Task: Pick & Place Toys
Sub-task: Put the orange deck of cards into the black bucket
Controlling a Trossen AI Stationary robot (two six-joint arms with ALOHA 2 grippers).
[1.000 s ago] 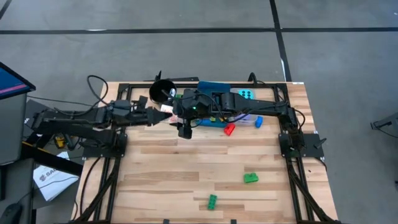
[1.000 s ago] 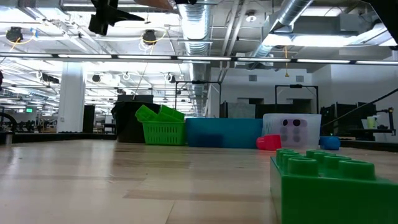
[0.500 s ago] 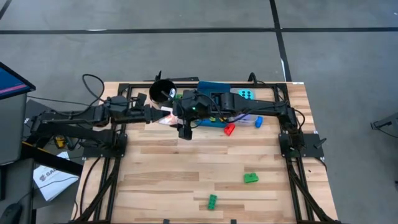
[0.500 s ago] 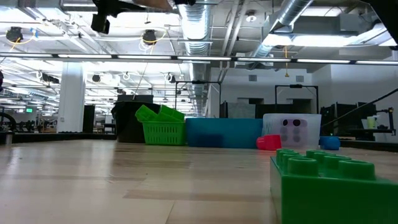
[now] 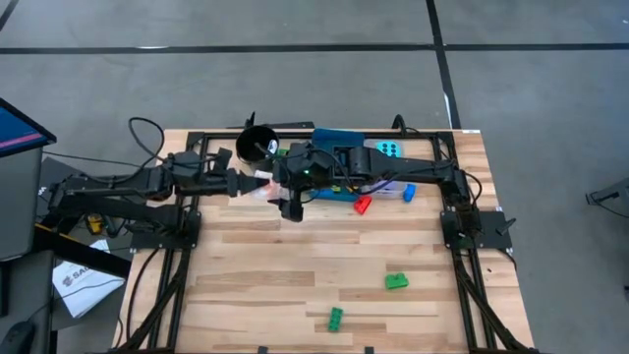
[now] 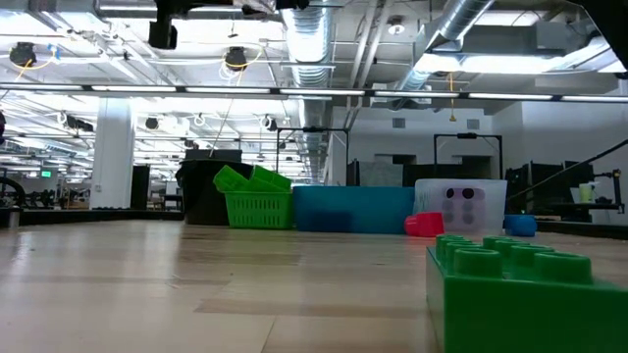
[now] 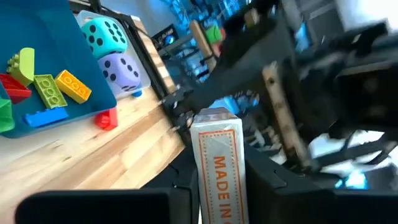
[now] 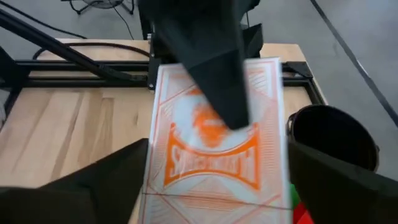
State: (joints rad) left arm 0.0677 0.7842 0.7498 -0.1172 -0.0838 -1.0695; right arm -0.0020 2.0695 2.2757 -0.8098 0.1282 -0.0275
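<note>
A white card pack with an orange print (image 8: 214,149) hangs in the air between my two grippers, above the table's far middle (image 5: 262,187). My left gripper (image 5: 252,185) reaches in from the left and is shut on it. My right gripper (image 5: 283,193) comes from the right, slanting down. Its open fingers stand at the pack's two long edges (image 8: 144,155), and I cannot tell whether they still touch. A cyan die (image 5: 389,148) and a purple die (image 7: 121,70) sit in a clear bin, and a red brick (image 5: 363,205) rests on the table. Several bricks lie in the blue tray (image 7: 56,93). My left gripper pinches the card pack by its two broad faces, one dark finger (image 8: 214,74) lying along the printed face. It comes in about level from the table's left. The pack is lifted clear, its narrow lettered edge (image 7: 219,168) showing between the fingers in the left wrist view.
A black cup (image 5: 257,144) stands at the far edge beside the arms. A green basket (image 6: 257,201) sits next to the blue tray (image 6: 353,211). A blue brick (image 5: 408,193) lies near the dice, and two green bricks (image 5: 396,281) (image 5: 336,318) lie toward the near edge.
My left gripper has rolled a little about its own line and its fingers have drawn together on the card pack. The pack has stayed in the air between the two grippers. Neither arm has shifted its place.
</note>
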